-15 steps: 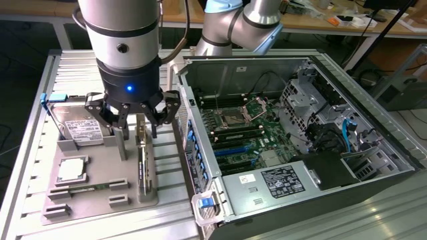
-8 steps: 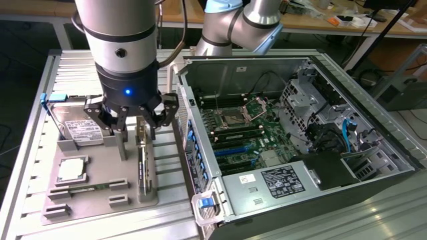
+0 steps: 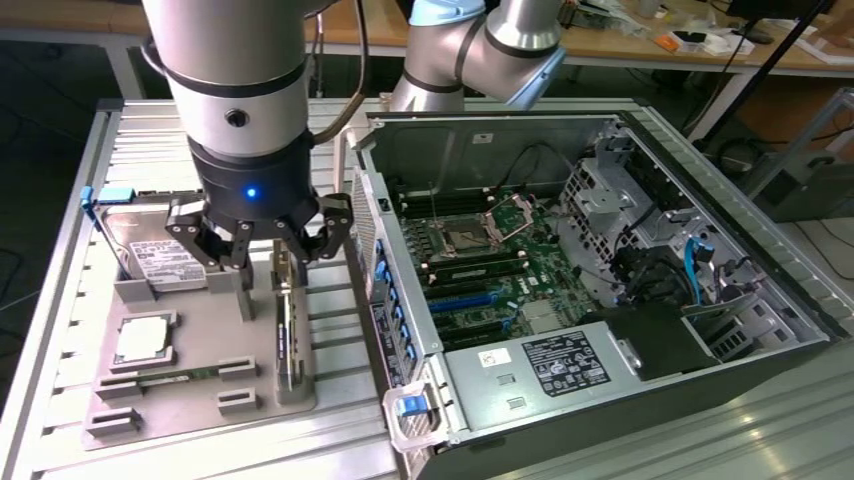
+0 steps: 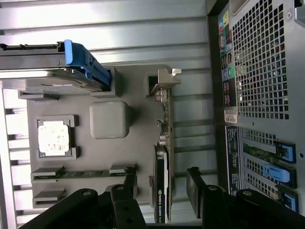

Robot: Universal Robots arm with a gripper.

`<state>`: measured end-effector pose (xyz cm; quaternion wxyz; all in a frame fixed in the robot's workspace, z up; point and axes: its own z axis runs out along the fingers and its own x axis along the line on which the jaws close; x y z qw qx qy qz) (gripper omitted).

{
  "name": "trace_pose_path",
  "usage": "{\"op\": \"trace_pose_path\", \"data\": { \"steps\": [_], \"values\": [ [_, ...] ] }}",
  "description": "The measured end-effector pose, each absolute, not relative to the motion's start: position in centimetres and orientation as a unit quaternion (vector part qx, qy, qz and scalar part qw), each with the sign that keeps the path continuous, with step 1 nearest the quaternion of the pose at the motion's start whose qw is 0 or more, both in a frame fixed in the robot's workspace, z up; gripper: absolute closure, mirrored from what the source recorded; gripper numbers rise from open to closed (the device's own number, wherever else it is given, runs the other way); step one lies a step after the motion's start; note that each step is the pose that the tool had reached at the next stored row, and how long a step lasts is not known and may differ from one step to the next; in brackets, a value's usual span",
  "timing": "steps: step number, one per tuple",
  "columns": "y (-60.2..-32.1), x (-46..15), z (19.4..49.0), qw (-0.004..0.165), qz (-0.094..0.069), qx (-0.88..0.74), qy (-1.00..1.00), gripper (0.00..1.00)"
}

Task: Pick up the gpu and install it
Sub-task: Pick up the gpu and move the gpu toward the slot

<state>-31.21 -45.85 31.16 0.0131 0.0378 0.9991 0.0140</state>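
The gpu stands on edge in a slot of the grey fixture tray, to the exterior view's left of the open computer case. In the wrist view the gpu is a thin green card with a black cooler, and its silver bracket is at the far end. My gripper hangs just above the card's rear end. It is open, with one black finger on each side of the card's edge, and my gripper holds nothing.
The tray also carries a silver hard drive, a CPU and a thin memory stick. The case lies on its side with the motherboard and its blue slots exposed. The case's rear panel stands close beside the gpu.
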Motion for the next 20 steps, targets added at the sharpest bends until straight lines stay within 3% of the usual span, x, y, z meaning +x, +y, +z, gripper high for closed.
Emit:
{"op": "trace_pose_path", "data": {
  "steps": [20],
  "values": [
    [-46.2,-31.5,30.0,0.013,0.011,0.038,0.999,0.46]
  ]
}}
